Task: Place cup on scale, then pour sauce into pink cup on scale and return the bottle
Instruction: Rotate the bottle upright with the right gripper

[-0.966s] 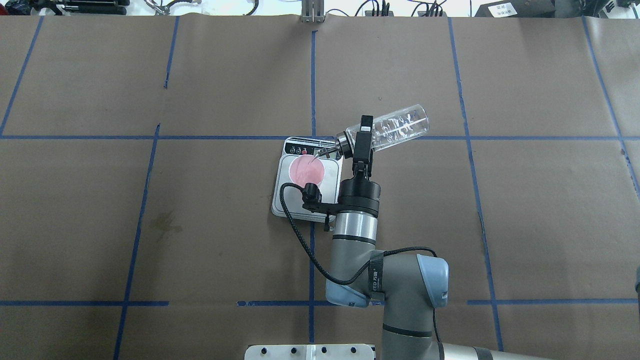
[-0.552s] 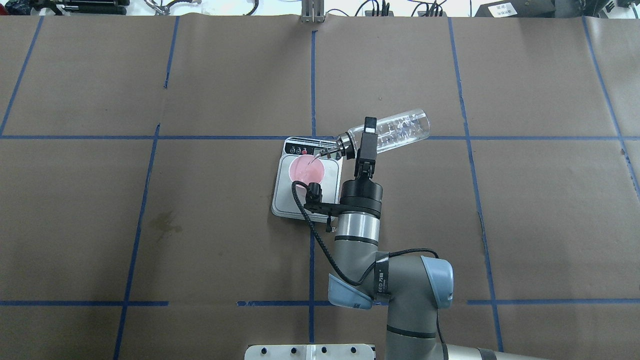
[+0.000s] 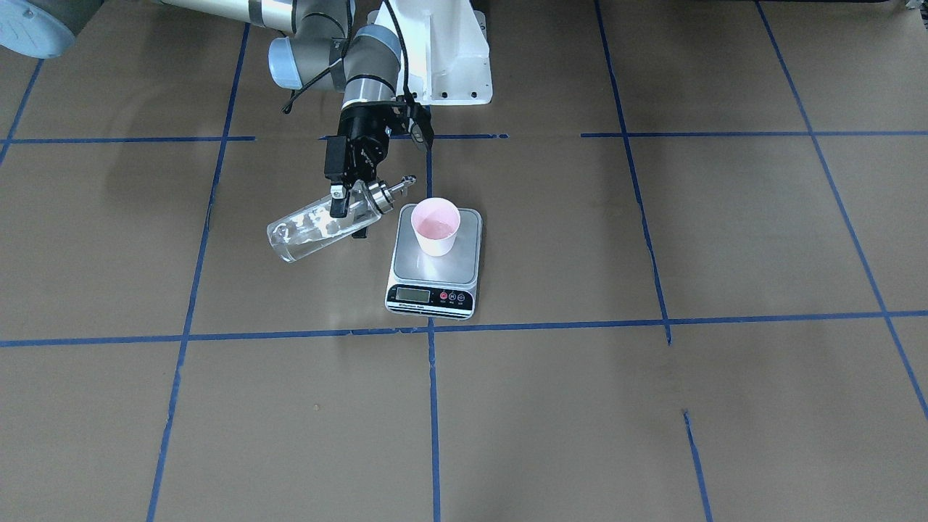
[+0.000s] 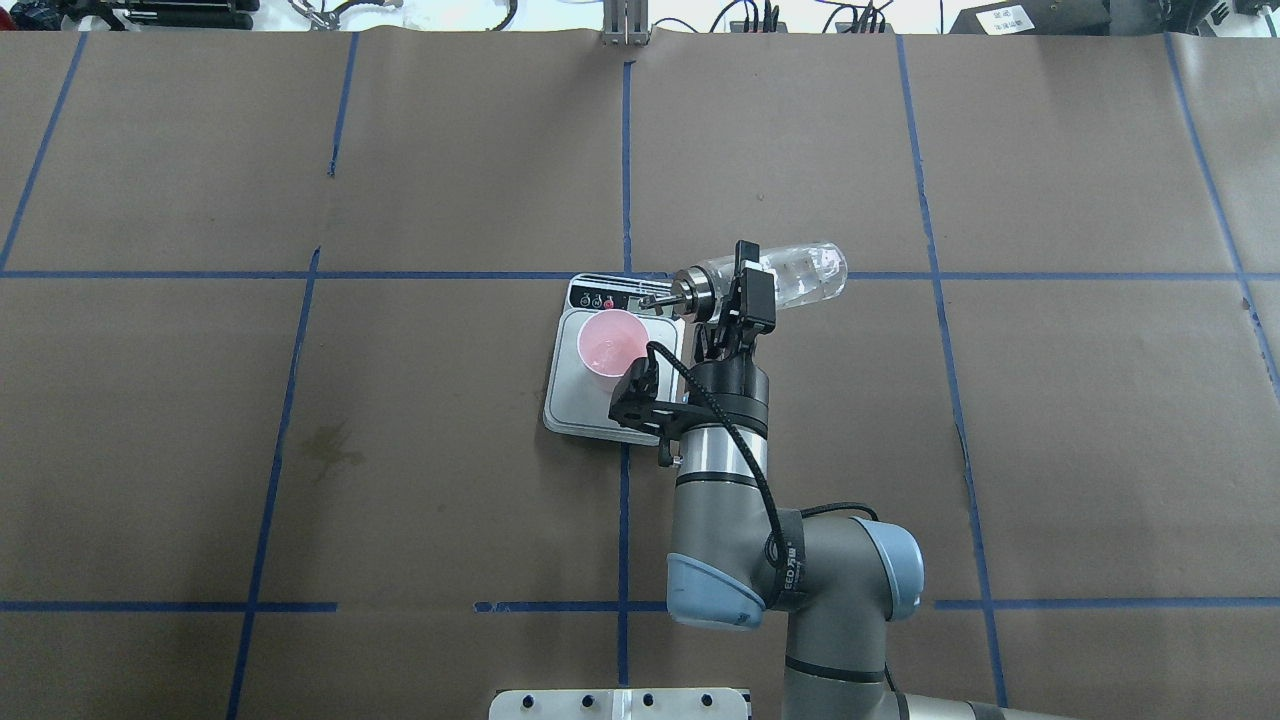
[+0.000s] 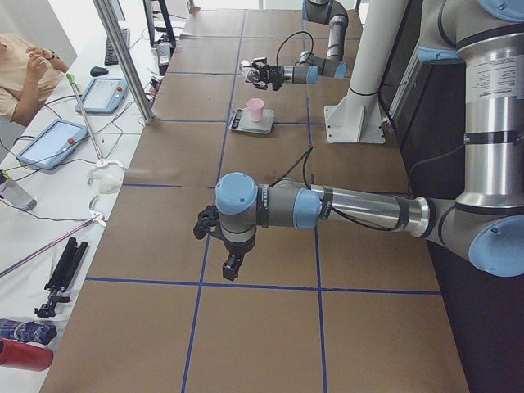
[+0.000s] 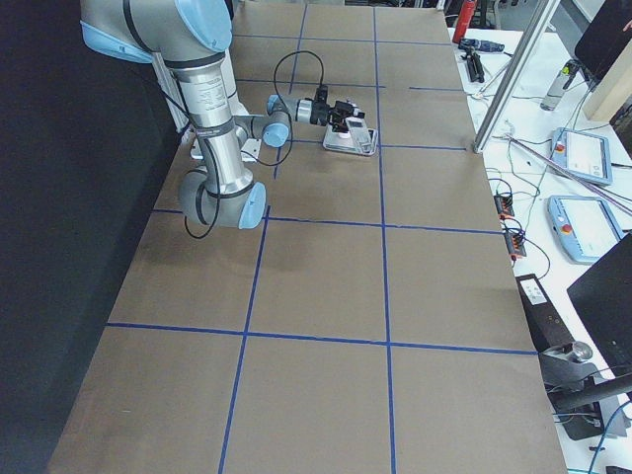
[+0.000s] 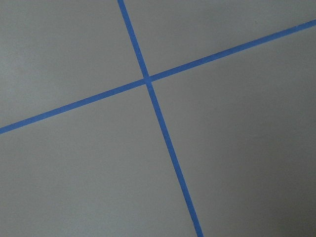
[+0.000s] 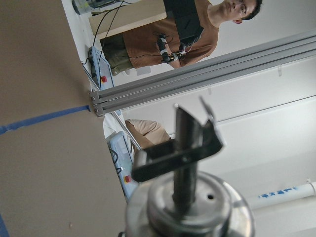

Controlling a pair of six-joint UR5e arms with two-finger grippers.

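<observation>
Left arm (image 5: 327, 209): it is stretched high over the brown paper (image 4: 450, 480). It is well apart from the scale, toward the table's end on the robot's left.

Left gripper (image 5: 232, 266): it is pointed down over a crossing of blue tape lines (image 7: 147, 81). It is seen only from the side, so it cannot be told whether its jaws are parted or closed.

Scale (image 3: 435, 272): it is laid flat on the paper, just beside a blue tape line. Its black display strip (image 3: 429, 296) is turned away from the robot.

Cup (image 3: 435, 226): it is stood upright on the scale's steel platform, roughly at its middle. Its pink inside is shown to both fixed cameras.

Right gripper (image 4: 745, 283): it is held just beside the scale, on the robot's right of it. Its fingers (image 4: 757, 298) are clamped on the bottle just behind the silver cap.

Bottle (image 4: 805, 272): it is carried clear of the paper and tipped nearly level. Its glass base is pointed away from the scale and its cap toward it.

Pour spout (image 3: 402, 183): its tip is placed near the scale's corner, apart from the cup's rim. It fills the foreground of the right wrist view.

Sauce (image 3: 293, 243): a clear liquid is glimpsed through the glass toward the bottle's base. Its level cannot be judged.

Right arm (image 4: 715, 470): it is reached forward from the base, past the scale's edge on the robot's right.
</observation>
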